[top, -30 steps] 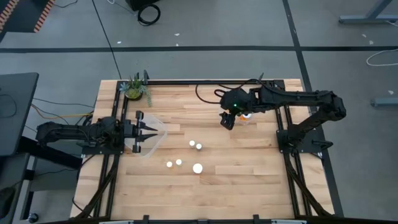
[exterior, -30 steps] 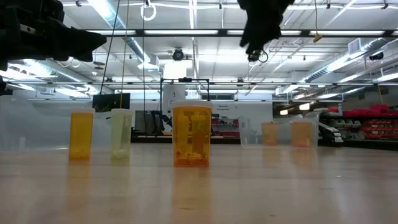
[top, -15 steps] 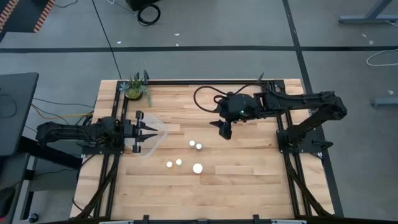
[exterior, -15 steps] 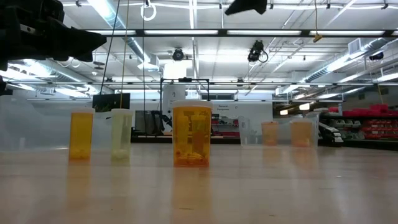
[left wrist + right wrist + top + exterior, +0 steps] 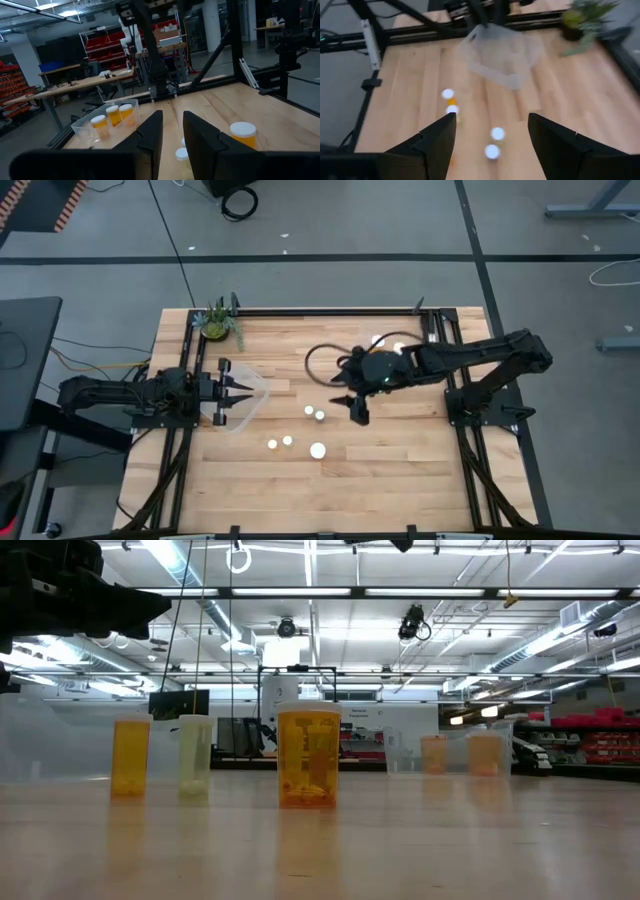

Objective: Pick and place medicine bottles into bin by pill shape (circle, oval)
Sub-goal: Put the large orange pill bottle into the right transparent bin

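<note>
Five medicine bottles [image 5: 318, 449] stood loose at the table's centre. The right gripper [image 5: 359, 412], fingers wide and empty, hovered at their 2 o'clock. Three bottles sat in the bin [image 5: 82, 128] at the right. The left gripper [image 5: 236, 391] waited, fingers narrow, over another bin [image 5: 255, 403] at 9 o'clock. Most sorting seemed left.

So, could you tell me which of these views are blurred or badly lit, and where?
Right wrist view: smeared by motion blur, the white caps mere blobs and the clear bin soft. Low view: backlit by ceiling strip lights, the nearest orange bottle sharp, the farther ones hazy. Left wrist view: dim, with its own fingers out of focus. High view: evenly lit.
</note>
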Motion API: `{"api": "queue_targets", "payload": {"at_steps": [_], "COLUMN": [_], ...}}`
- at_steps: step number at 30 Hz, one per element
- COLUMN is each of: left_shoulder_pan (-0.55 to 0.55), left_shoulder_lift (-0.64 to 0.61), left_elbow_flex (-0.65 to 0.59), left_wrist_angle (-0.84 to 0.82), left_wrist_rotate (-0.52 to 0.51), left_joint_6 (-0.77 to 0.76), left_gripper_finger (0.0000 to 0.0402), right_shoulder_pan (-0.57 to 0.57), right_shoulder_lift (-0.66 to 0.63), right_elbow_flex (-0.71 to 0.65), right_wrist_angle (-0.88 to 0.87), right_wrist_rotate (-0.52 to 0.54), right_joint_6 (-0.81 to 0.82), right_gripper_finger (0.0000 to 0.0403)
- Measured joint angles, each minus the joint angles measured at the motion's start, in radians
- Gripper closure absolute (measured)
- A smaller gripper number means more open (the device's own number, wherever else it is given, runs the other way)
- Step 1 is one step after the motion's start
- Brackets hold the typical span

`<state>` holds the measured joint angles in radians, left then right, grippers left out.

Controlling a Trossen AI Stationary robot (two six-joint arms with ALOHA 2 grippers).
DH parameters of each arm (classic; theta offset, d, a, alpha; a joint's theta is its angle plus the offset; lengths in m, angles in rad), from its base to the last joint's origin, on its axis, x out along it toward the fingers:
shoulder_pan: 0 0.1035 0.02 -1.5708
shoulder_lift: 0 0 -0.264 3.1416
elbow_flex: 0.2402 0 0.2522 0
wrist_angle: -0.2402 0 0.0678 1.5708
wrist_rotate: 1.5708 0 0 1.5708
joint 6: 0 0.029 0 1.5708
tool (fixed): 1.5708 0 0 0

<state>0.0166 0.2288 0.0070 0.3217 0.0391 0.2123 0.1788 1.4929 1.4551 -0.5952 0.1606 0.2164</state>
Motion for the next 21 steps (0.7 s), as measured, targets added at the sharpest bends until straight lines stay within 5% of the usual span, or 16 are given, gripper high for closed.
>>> {"api": "queue_targets", "payload": {"at_steps": [7, 21], "left_shoulder_pan": [0.000, 0.000], "left_shoulder_lift": [0.000, 0.000], "left_elbow_flex": [0.000, 0.000], "left_wrist_angle": [0.001, 0.001], "left_wrist_rotate": [0.000, 0.000], "left_joint_6": [0.000, 0.000], "left_gripper_finger": [0.0321, 0.0315], "right_shoulder_pan": [0.029, 0.128], "right_shoulder_lift": [0.159, 0.547], "right_elbow_flex": [0.076, 0.615], "right_wrist_angle": [-0.018, -0.291], "right_wrist_rotate": [-0.065, -0.079], "right_joint_6": [0.007, -0.124], "right_gripper_finger": [0.0149, 0.0155]}}
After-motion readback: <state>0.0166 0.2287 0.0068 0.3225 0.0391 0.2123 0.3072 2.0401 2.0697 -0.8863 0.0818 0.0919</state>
